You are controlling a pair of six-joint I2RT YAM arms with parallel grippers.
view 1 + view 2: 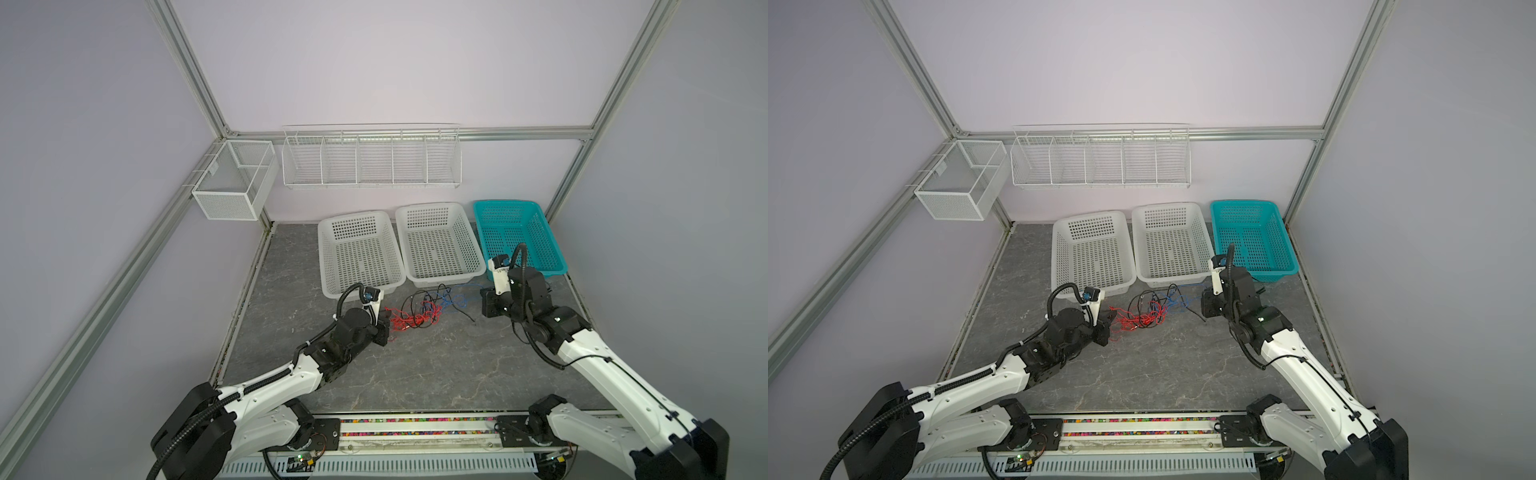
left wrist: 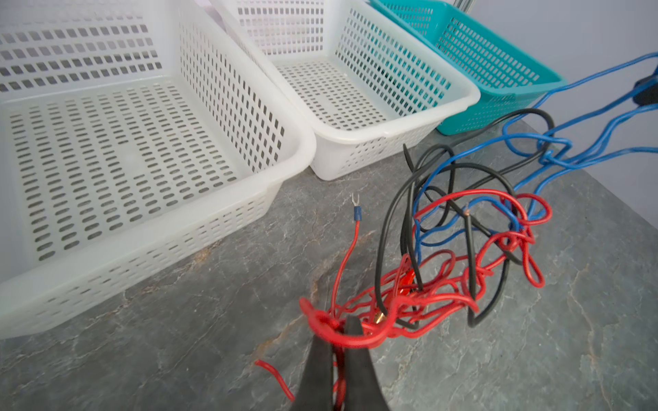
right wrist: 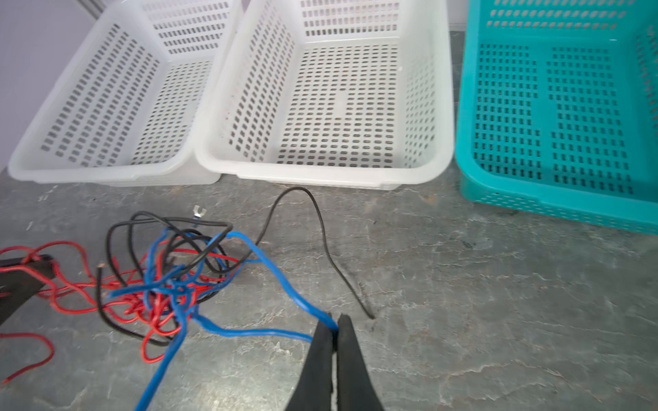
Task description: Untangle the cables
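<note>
The cables lie as one red, blue and black tangle on the grey floor in front of the baskets. My left gripper sits at the tangle's left end. It is shut on a bunch of red cable, with strands looped over the fingertips. My right gripper is at the right end, shut on a blue cable that runs back into the knot. A black cable arcs loose over the floor beside it.
Two white plastic baskets and a teal basket stand in a row just behind the tangle. A wire rack and a mesh box hang on the walls. Aluminium frame posts border the floor.
</note>
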